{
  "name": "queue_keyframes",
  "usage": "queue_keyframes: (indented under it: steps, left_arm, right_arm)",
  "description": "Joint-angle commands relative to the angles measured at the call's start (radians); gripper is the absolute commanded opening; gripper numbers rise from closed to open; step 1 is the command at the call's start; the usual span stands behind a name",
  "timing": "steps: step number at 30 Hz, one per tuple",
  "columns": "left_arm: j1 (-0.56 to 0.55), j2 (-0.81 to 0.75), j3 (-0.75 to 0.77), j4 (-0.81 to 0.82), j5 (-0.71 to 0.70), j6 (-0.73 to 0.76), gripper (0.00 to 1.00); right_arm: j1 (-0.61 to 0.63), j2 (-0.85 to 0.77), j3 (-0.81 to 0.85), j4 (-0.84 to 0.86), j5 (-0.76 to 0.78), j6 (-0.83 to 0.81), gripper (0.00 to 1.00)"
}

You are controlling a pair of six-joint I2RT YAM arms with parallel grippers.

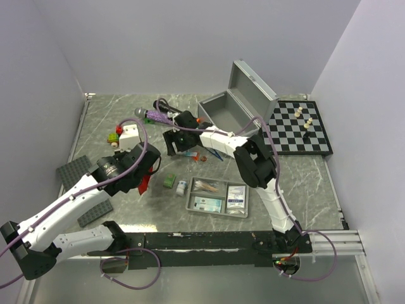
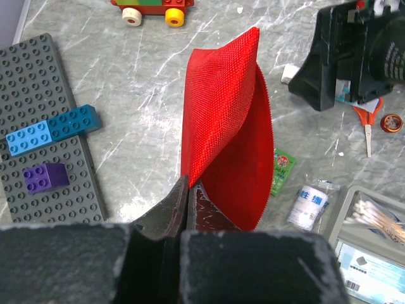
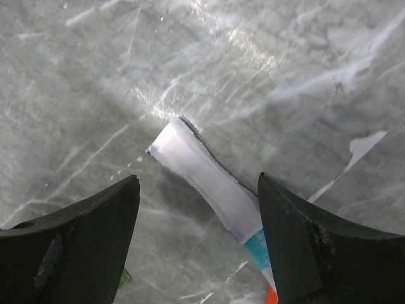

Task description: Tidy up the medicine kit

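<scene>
The silver-grey case (image 1: 223, 109) stands open at the back, lid up. The grey divided tray (image 1: 192, 204) lies in front with packets and cotton swabs in it. My left gripper (image 2: 185, 190) is shut on the red pouch (image 2: 228, 133) and holds it above the table; it also shows in the top view (image 1: 145, 182). My right gripper (image 3: 197, 190) is open just above a white tube with a teal part, fingers either side of it. A green packet (image 1: 169, 180) and a small white roll (image 1: 181, 187) lie left of the tray.
Dark studded plates (image 2: 44, 139) with blue and purple blocks lie at the left. A toy car (image 2: 152, 7), scissors (image 2: 367, 126) and a microphone (image 1: 152, 114) lie about. A chessboard (image 1: 300, 126) with pieces is at the right.
</scene>
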Motion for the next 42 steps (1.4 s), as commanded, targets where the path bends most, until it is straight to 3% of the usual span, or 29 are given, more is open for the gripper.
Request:
queue_keyframes:
  steps: [1, 8, 21, 24, 33, 42]
  left_arm:
    - [0.003, 0.004, 0.000, 0.032, 0.007, 0.018, 0.01]
    - [0.001, -0.016, -0.011, 0.046, 0.013, 0.023, 0.01]
    - [0.003, -0.041, -0.046, 0.052, 0.033, 0.007, 0.01]
    - [0.004, -0.038, -0.046, 0.052, 0.035, 0.007, 0.01]
    - [0.003, -0.026, -0.043, 0.081, 0.047, 0.024, 0.01]
    - [0.003, 0.019, -0.048, 0.147, 0.081, 0.038, 0.01]
  right_arm:
    - [0.028, -0.078, -0.085, -0.001, -0.030, 0.040, 0.81]
    - [0.060, -0.192, -0.226, 0.062, 0.039, 0.050, 0.80]
    - [0.070, -0.066, -0.101, -0.065, 0.162, -0.016, 0.65]
    - [0.074, -0.046, -0.090, -0.072, 0.172, -0.010, 0.59]
    - [0.073, -0.107, -0.159, -0.024, 0.189, 0.027, 0.26]
    - [0.039, -0.345, -0.341, 0.082, 0.162, 0.109, 0.09]
